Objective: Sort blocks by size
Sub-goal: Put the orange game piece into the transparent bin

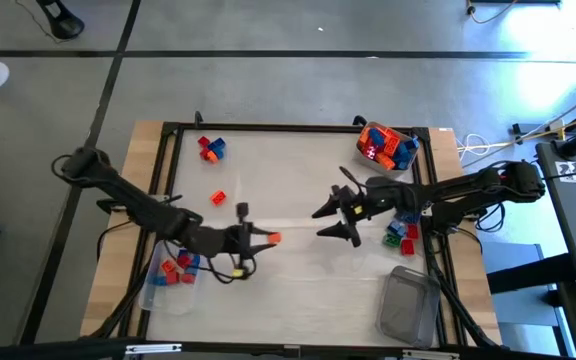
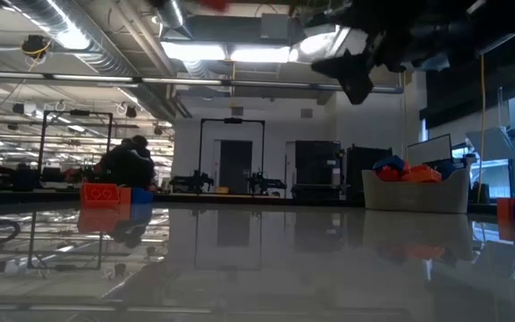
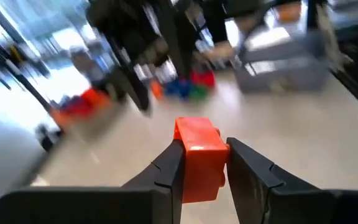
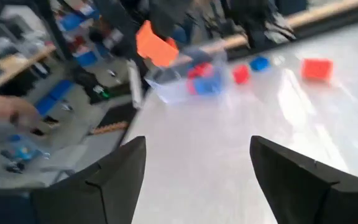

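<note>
My left gripper (image 1: 263,238) is shut on an orange block (image 3: 199,152) above the middle of the table. Facing it from the right, my right gripper (image 1: 330,224) stands open with nothing between its fingers (image 4: 197,162). A lone red block (image 1: 218,197) and a cluster of red, blue and orange blocks (image 1: 211,148) lie on the table at the far left. Green, red and blue blocks (image 1: 400,232) lie under my right arm. In the right wrist view the orange block (image 4: 156,43) shows in the air. My left gripper pinches the orange block by two opposite sides (image 3: 184,160) between its two fingers. The fingers lie about level and point toward the table's right edge. The block's far end (image 1: 274,238) sticks out past the fingertips, and the block is lifted clear of the table.
A clear tub (image 1: 388,147) heaped with blocks stands at the far right corner. Another tub (image 1: 168,270) with red and blue blocks sits near left, under my left arm. A third tub (image 1: 408,305) stands near right. A black frame (image 1: 298,127) rims the table.
</note>
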You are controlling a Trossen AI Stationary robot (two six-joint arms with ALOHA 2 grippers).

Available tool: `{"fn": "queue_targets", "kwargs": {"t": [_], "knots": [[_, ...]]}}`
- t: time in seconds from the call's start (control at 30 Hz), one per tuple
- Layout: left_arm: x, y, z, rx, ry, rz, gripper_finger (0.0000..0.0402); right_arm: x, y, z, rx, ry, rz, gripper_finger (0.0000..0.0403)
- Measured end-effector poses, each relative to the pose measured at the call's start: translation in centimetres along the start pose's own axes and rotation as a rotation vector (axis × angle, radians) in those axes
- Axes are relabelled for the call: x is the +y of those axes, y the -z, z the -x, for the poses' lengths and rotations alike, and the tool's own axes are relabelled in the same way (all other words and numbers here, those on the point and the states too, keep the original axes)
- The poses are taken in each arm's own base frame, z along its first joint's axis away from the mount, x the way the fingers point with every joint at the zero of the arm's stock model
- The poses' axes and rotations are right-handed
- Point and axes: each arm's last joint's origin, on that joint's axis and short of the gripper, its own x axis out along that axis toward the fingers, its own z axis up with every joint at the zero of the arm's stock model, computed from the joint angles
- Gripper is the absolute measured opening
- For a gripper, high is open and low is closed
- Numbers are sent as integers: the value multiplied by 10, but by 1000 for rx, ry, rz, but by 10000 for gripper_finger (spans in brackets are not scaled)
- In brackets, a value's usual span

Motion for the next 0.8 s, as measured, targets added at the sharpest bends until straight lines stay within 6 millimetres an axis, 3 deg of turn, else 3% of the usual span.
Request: {"fn": "queue_targets", "kwargs": {"t": [0.4,0.57,0.8], "knots": [[6,39,83,561,154,418,87,-5,7,0,50,112,16,287],[-3,53,103,778,172,514,87,-6,9,0,68,119,12,287],[-14,77,117,922,172,568,88,-7,11,1,85,143,6,287]]}}
